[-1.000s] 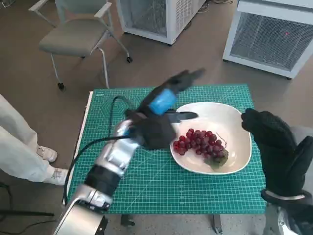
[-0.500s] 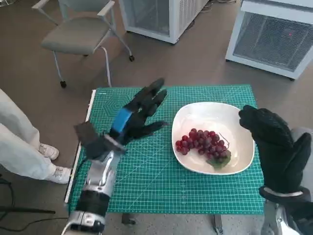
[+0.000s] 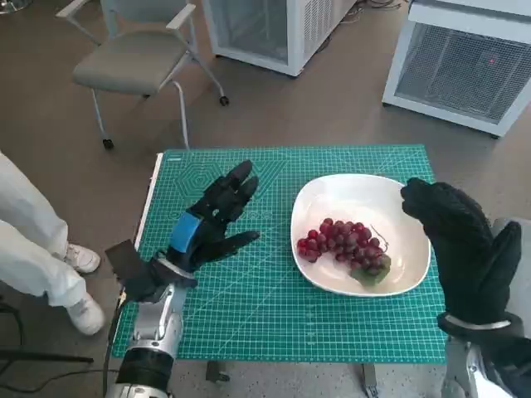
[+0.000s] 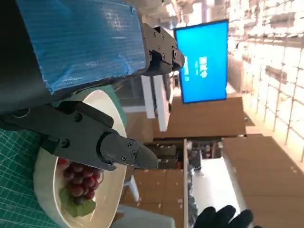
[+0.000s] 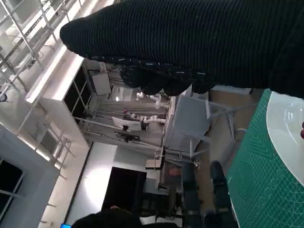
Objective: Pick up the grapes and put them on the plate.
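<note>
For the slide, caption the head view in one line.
Red grapes lie on the white plate; the open left hand hovers over the green cutting mat, the gloved right hand beside the plate.

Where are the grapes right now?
In the head view the grapes lie in the white plate on the right half of the green mat, between the empty left hand and the gloved right hand; neither touches them.

L hand hung w/ fingers spread apart, holding nothing, forearm rising from below, while the gloved R hand was raised upright, fingers hardly showing, grip unclear.
</note>
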{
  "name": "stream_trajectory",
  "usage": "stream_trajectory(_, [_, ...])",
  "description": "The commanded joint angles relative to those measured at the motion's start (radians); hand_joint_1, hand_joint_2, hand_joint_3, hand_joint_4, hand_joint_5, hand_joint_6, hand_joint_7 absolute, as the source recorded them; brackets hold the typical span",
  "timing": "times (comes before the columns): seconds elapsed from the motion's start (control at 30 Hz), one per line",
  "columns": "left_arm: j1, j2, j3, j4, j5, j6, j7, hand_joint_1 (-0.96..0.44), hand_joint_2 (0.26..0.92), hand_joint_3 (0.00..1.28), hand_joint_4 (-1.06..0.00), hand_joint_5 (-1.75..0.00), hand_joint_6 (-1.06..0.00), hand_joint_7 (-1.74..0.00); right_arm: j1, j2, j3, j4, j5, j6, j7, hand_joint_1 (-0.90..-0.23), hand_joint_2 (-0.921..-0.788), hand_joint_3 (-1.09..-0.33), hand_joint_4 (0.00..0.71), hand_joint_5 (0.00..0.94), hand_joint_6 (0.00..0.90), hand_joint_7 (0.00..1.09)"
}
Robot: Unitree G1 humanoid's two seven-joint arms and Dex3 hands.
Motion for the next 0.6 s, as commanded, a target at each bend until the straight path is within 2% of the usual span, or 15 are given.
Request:
stream_trajectory(0.03, [0.035,-0.006,0.011,-0.062,-0.027,0.001,-0.007,-0.48,0.920,0.04,-0.26,-0.01,-0.35,-0.01,-0.001,-0.013,-0.003,0.013,-0.006,0.014,0.009,-0.448,-0.921,-0.639,0.426,0.633,0.188,0.94])
stream_trajectory(0.6, [0.102,-0.012,0.001,-0.166,-0.037,0.015,-0.008,-0.49,0.921,0.05,-0.27,-0.01,-0.37,-0.01,-0.001,-0.019,0.005,0.012,-0.007,0.019,0.012,-0.446,-0.921,-0.640,0.431,0.621,0.191,0.93])
